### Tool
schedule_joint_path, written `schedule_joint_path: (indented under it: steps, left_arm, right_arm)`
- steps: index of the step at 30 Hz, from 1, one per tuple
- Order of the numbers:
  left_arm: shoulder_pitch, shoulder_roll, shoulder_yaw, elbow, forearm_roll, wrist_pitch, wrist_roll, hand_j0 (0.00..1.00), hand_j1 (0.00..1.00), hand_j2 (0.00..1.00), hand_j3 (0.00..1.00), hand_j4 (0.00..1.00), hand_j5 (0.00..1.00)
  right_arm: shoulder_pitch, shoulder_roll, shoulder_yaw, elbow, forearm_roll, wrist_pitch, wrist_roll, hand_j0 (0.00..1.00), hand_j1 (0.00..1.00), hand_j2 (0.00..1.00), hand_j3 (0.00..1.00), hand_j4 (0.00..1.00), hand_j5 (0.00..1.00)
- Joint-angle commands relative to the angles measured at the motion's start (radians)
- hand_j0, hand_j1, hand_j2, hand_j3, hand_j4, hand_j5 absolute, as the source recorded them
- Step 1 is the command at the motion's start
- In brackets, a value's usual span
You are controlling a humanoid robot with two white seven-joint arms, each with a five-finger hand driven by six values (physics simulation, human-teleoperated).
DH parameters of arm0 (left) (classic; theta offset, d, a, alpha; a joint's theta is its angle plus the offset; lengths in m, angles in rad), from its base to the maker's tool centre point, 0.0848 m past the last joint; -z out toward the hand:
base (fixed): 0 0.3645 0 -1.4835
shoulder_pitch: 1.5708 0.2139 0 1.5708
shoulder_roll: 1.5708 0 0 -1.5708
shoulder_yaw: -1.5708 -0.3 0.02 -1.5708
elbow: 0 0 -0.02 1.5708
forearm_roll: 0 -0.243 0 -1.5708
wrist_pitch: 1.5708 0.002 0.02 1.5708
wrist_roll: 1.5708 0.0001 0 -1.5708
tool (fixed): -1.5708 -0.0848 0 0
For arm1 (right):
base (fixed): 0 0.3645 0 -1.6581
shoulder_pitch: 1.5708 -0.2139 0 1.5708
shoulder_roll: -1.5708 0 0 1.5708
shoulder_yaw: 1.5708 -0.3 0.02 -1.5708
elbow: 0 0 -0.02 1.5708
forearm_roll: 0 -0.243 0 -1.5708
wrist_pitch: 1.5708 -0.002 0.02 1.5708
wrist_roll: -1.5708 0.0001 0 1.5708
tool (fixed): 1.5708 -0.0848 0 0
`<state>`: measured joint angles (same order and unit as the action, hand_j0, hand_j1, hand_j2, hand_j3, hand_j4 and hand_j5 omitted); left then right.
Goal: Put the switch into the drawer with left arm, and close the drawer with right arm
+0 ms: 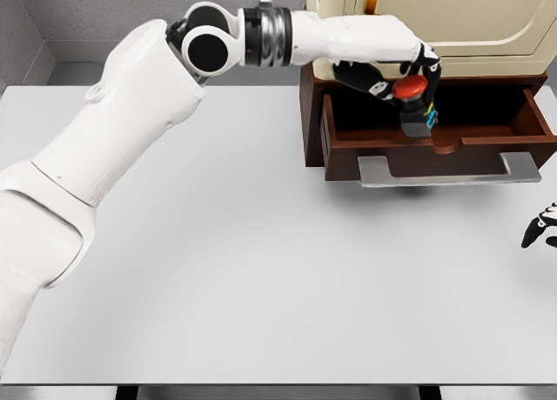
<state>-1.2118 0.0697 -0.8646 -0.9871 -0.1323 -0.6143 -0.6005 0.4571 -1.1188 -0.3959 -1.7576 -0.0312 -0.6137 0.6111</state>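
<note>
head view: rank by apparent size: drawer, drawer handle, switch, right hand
1. drawer, open
2. drawer handle
3. switch, held in the left hand
4. right hand, but cut off by the frame edge, so its rank against the switch is unsure.

The left arm (130,113) reaches diagonally from the lower left up toward the upper right, elbow bent, forearm level. Its left hand (402,70) points downward, fingers (431,65) curled in a grasp. Far lower right of it, the right hand (541,226) barely shows its fingertips.
</note>
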Motion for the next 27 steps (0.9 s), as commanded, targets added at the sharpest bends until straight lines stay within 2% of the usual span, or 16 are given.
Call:
schedule_joint_path:
  steps: [1, 3, 6, 10, 15, 17, 19, 27]
  left_arm:
    - [0.0, -0.024, 0.001, 0.024, 0.002, 0.003, 0.007, 0.41, 0.41, 0.41, 0.41, 0.41, 0.41]
    - [-0.005, -0.041, 0.003, 0.059, 0.0, 0.003, 0.007, 0.42, 0.42, 0.42, 0.42, 0.42, 0.42]
    - [-0.003, -0.044, -0.001, 0.07, -0.001, 0.003, 0.007, 0.44, 0.44, 0.44, 0.44, 0.44, 0.44]
    - [-0.003, -0.042, 0.001, 0.071, -0.001, 0.003, 0.007, 0.54, 0.54, 0.54, 0.54, 0.54, 0.54]
    - [-0.003, -0.044, 0.001, 0.096, 0.01, 0.003, 0.007, 0.9, 0.9, 0.9, 0.9, 0.9, 0.9]
    - [-0.003, -0.044, 0.003, 0.119, 0.01, 0.003, 0.007, 0.97, 0.97, 0.97, 0.97, 0.97, 0.97]
    - [-0.005, -0.044, 0.003, 0.131, 0.01, 0.003, 0.007, 1.0, 1.0, 1.0, 1.0, 1.0, 1.0]
    - [-0.009, -0.041, 0.004, 0.117, 0.013, 0.003, 0.007, 1.0, 1.0, 1.0, 1.0, 1.0, 1.0]
  right_arm:
    - [0.0, -0.001, 0.0, 0.0, -0.006, 0.003, 0.0, 0.5, 0.5, 0.5, 0.5, 0.5, 0.5]
    - [0.0, -0.001, 0.0, 0.0, -0.007, 0.003, 0.0, 0.5, 0.5, 0.5, 0.5, 0.5, 0.5]
    - [0.0, -0.001, 0.0, 0.0, -0.006, 0.003, 0.0, 0.5, 0.5, 0.5, 0.5, 0.5, 0.5]
    - [0.0, -0.001, 0.0, 0.0, -0.006, 0.003, 0.0, 0.5, 0.5, 0.5, 0.5, 0.5, 0.5]
    - [0.0, -0.003, 0.002, 0.0, -0.006, 0.003, 0.0, 0.5, 0.5, 0.5, 0.5, 0.5, 0.5]
    - [0.0, -0.003, 0.002, 0.0, -0.006, 0.003, 0.0, 0.5, 0.5, 0.5, 0.5, 0.5, 0.5]
    - [0.0, -0.001, 0.002, 0.0, -0.006, 0.003, 0.0, 0.5, 0.5, 0.5, 0.5, 0.5, 0.5]
    - [0.003, -0.003, 0.003, 0.0, -0.004, 0.003, 0.0, 0.5, 0.5, 0.5, 0.5, 0.5, 0.5]
